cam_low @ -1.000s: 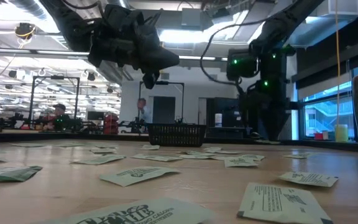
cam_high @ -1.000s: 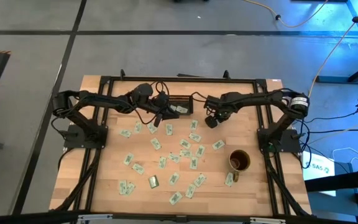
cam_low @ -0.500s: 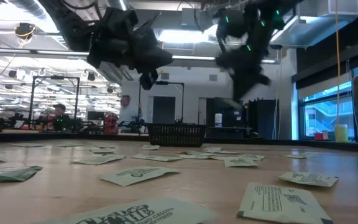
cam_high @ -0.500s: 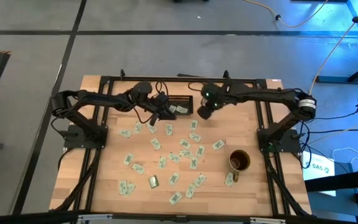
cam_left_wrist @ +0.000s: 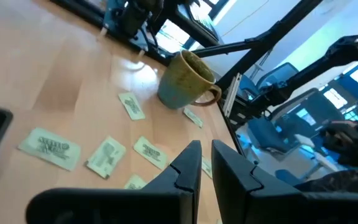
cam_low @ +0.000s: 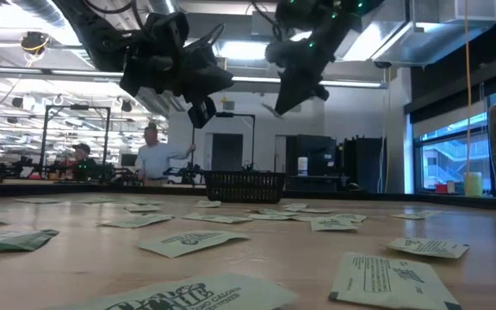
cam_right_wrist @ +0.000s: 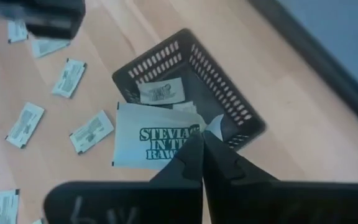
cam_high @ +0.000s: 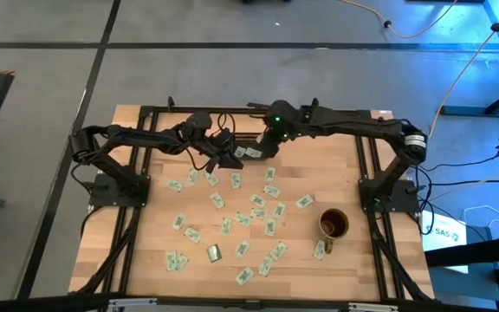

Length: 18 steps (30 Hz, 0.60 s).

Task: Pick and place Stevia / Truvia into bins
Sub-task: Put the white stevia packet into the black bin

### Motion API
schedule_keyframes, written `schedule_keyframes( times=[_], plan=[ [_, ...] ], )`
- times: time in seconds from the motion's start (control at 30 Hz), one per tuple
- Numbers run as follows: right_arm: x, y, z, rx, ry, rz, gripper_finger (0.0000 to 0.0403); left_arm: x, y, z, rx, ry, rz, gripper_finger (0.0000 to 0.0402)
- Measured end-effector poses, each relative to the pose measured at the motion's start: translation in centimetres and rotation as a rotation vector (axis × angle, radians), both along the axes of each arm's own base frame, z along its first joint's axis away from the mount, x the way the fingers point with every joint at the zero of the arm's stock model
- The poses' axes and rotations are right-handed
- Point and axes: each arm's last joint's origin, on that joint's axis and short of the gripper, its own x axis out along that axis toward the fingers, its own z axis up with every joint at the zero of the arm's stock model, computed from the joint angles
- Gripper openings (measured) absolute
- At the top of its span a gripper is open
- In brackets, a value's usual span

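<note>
Many pale green and white Stevia packets (cam_high: 258, 201) lie flat and scattered on the wooden table. The black slatted bin (cam_right_wrist: 229, 102) stands near the far edge and shows in the low view (cam_low: 245, 185); at least two packets lie inside it. My right gripper (cam_right_wrist: 201, 144) hovers over the bin, shut on a packet (cam_right_wrist: 154, 144); it shows high above the table in the low view (cam_low: 275, 105). My left gripper (cam_left_wrist: 205, 152) hangs in the air just left of the bin (cam_high: 223, 157), empty, with a narrow gap between its fingers. My right gripper pinches one Stevia packet by its edge (cam_right_wrist: 194, 132) between its two fingertips, coming from above. The packet is lifted clear and sticks out flat beyond the fingers, above the bin's rim and the table beside it.
A brownish-gold mug (cam_high: 333, 224) stands toward the table's right near part, also seen in the left wrist view (cam_left_wrist: 188, 81). A black frame runs around the table's edges (cam_high: 150, 113). People show in the room beyond the table (cam_low: 151, 159).
My right gripper has moved toward the table's left and far edge, from right of the bin to over it, rising in the low view and carrying the packet. The left arm has kept still.
</note>
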Motion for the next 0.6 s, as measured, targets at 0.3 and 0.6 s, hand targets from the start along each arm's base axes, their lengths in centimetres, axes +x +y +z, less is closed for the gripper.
schedule_keyframes(
  times=[0.3, 0.6],
  plan=[
    [2.5, -0.2, -4.2, 0.01, 0.063, 0.036, 0.0, 0.3, 0.0, -0.1, 0.071, 0.012, 0.119, 0.0031],
    [3.6, -0.6, -7.5, 0.031, 0.13, 0.035, 0.0, -0.8, -0.8, 0.1, 0.203, 0.142, 0.239, 0.0031]
  ],
)
